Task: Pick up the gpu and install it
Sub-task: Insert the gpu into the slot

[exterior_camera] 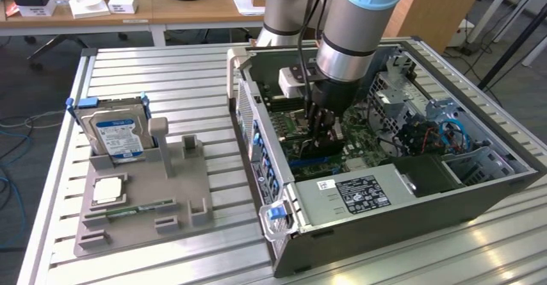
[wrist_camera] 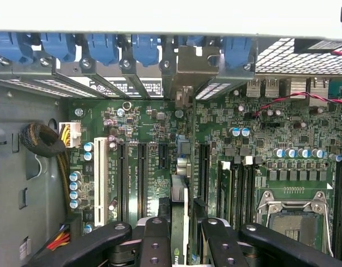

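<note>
The end effector [exterior_camera: 322,133] is clamped on the gpu [wrist_camera: 181,222], its fingers [wrist_camera: 155,242] gripping the card edge-on over the green motherboard [wrist_camera: 226,139] inside the open computer case [exterior_camera: 444,189] at centre frame. At left, a grey holder [exterior_camera: 145,202] on the slatted worktop [exterior_camera: 163,67] carries a hard drive [exterior_camera: 118,138].

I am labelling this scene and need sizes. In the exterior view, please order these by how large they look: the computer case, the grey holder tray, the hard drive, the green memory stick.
Largest to smallest, as they look in the exterior view:
1. computer case
2. grey holder tray
3. hard drive
4. green memory stick

The differences are plain, so nearness to the camera does not change the order.
</note>
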